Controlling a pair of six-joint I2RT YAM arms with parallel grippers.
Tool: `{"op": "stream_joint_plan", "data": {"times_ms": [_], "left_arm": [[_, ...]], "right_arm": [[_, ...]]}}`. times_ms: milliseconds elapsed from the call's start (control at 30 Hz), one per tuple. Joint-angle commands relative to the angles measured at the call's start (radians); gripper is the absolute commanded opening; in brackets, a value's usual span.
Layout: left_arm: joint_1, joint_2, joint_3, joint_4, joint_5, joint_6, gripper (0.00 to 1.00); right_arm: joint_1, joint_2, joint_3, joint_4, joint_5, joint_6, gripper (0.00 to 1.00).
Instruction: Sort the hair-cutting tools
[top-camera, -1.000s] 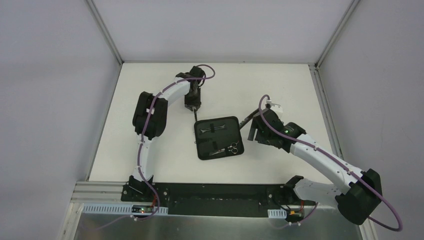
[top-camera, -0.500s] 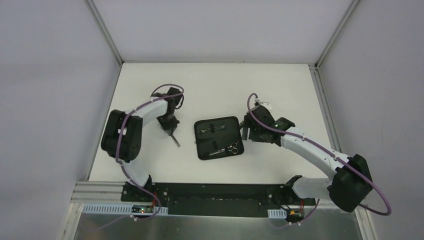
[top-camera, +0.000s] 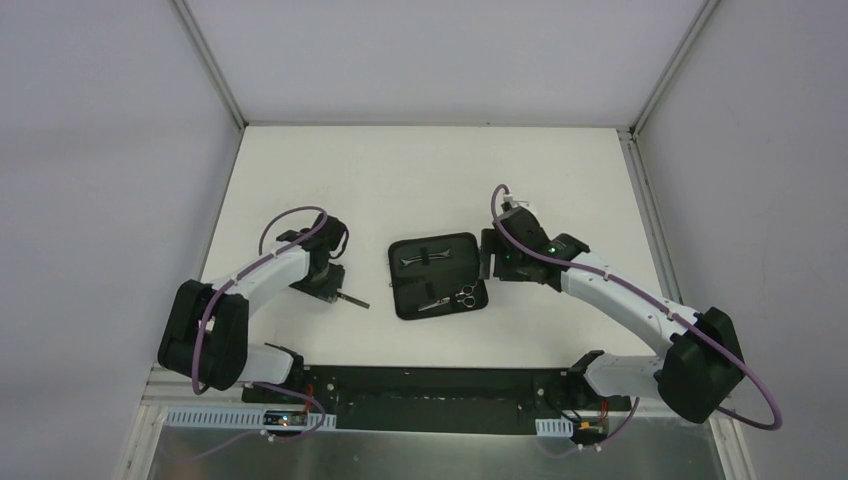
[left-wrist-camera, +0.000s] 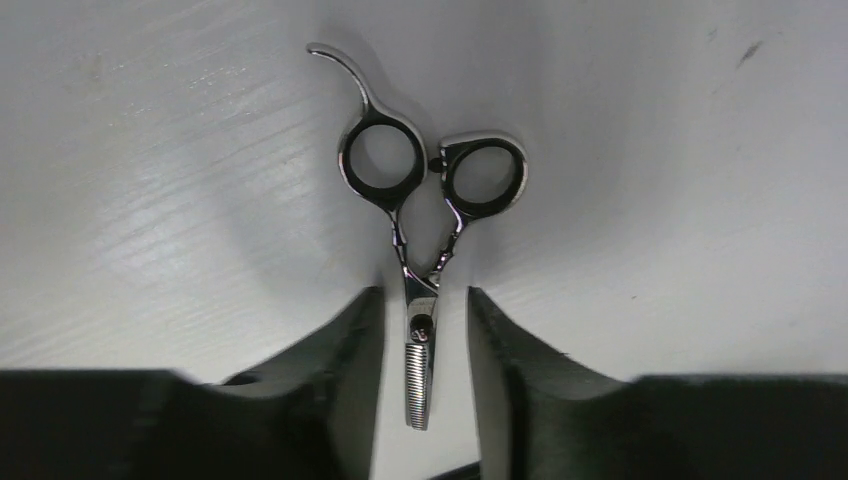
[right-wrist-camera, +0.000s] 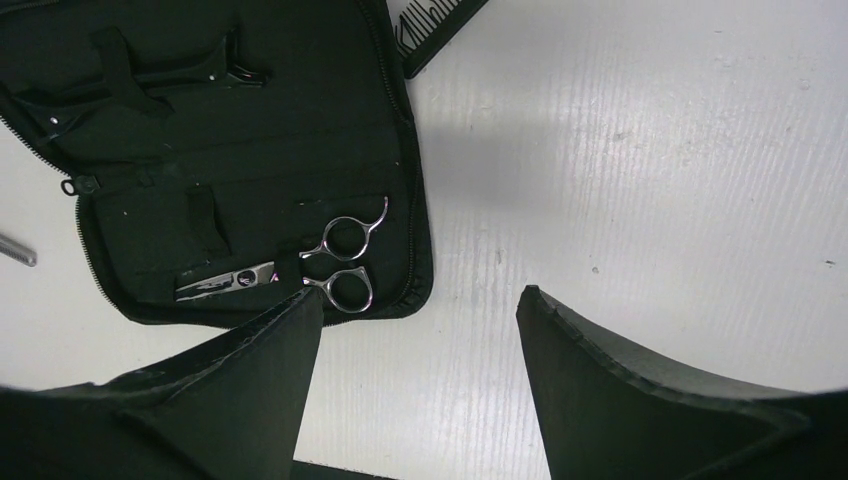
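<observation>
Silver ring-handled thinning scissors (left-wrist-camera: 420, 190) lie flat on the white table left of the case, also visible from above (top-camera: 355, 301). My left gripper (left-wrist-camera: 422, 292) straddles the toothed blade with a gap on each side, so it is open and not touching. A second pair of silver scissors (right-wrist-camera: 335, 262) sits strapped in the open black zip case (top-camera: 437, 240), with a thin dark clip (right-wrist-camera: 150, 85) in its upper part. My right gripper (right-wrist-camera: 420, 295) hangs open at the case's right edge, nothing between its fingers. A black comb (right-wrist-camera: 440, 22) pokes out past the case's top right corner.
The white table (top-camera: 420, 170) is walled on three sides by grey panels. The arm bases and a black rail (top-camera: 430, 385) run along the near edge. The right arm (top-camera: 640, 305) stretches diagonally across the near right part.
My left arm swung from the back of the table down to the near left with the thinning scissors. Its jaws closed, then parted again. My right gripper shifted slightly left to the case.
</observation>
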Motion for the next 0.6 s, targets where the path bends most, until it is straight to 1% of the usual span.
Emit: {"op": "stream_joint_plan", "data": {"times_ms": [0, 67, 167, 233, 333, 433, 467, 500, 567], "left_arm": [[-0.007, -0.033, -0.004, 0.04, -0.003, -0.081, 0.42], [-0.007, -0.044, 0.013, 0.039, 0.004, -0.02, 0.56], [-0.007, -0.089, 0.035, 0.039, -0.014, 0.124, 0.72], [-0.007, -0.116, 0.07, 0.039, -0.022, 0.299, 0.85], [-0.007, -0.145, 0.133, 0.042, -0.001, 0.63, 0.98], [-0.012, -0.176, 0.174, 0.054, 0.079, 0.984, 0.99], [-0.016, -0.185, 0.183, 0.054, 0.123, 1.087, 0.99], [-0.024, -0.191, 0.189, 0.053, 0.17, 1.229, 0.99], [-0.049, -0.195, 0.197, 0.044, 0.238, 1.387, 0.99]], "right_arm": [[-0.003, -0.014, 0.001, 0.03, -0.022, 0.005, 0.75], [-0.003, -0.021, 0.0, 0.029, -0.025, 0.01, 0.75], [-0.003, -0.033, -0.007, 0.029, -0.021, 0.015, 0.75], [-0.003, -0.041, -0.014, 0.034, -0.021, 0.018, 0.75], [-0.003, -0.047, -0.026, 0.042, -0.027, 0.024, 0.75], [-0.003, -0.053, -0.036, 0.053, -0.029, 0.037, 0.75], [-0.003, -0.054, -0.039, 0.056, -0.03, 0.042, 0.75], [-0.003, -0.056, -0.041, 0.059, -0.032, 0.045, 0.75], [-0.003, -0.057, -0.042, 0.065, -0.037, 0.05, 0.75]]}}
